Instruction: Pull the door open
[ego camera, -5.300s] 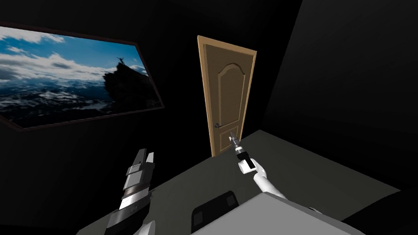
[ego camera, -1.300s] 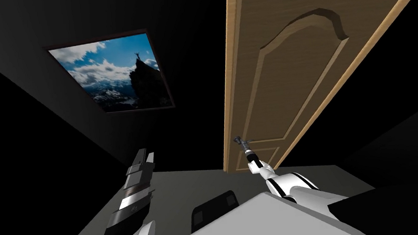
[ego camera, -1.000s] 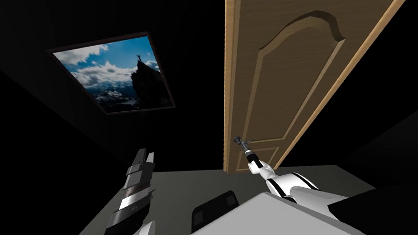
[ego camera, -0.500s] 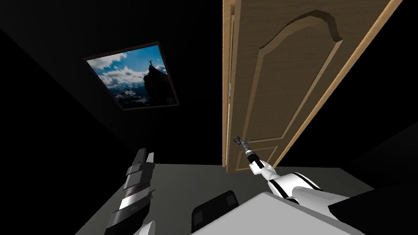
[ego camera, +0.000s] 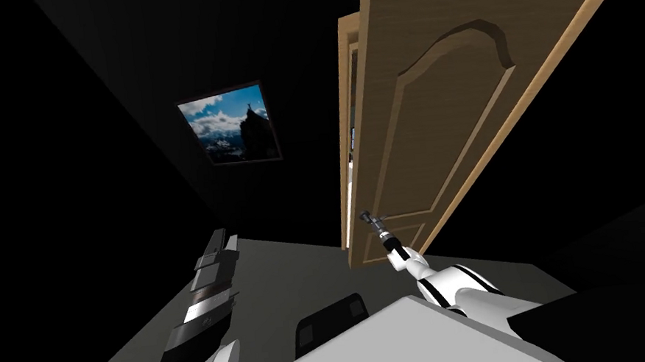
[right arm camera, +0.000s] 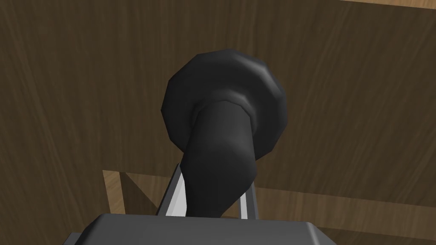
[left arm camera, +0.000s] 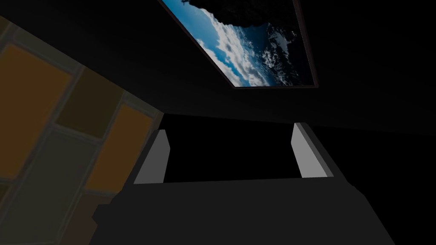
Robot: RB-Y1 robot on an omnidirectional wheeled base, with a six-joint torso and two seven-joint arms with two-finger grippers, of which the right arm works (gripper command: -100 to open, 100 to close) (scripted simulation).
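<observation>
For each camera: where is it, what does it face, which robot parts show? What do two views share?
Head view: on the head, looking down at the ajar brown wooden door; left gripper, right gripper.
Left wrist view: on the left hand, aimed left of the door; open fingers.
Right wrist view: on the right hand, facing the door; fingers shut on its black handle.
Head and right wrist share door, handle.

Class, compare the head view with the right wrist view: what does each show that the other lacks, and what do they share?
Head view: the door standing ajar from its frame, a framed picture and the open left gripper. Right wrist view: the fingers of the right gripper pressing the sides of the dark handle. Shared: the brown door, handle, right gripper.
</observation>
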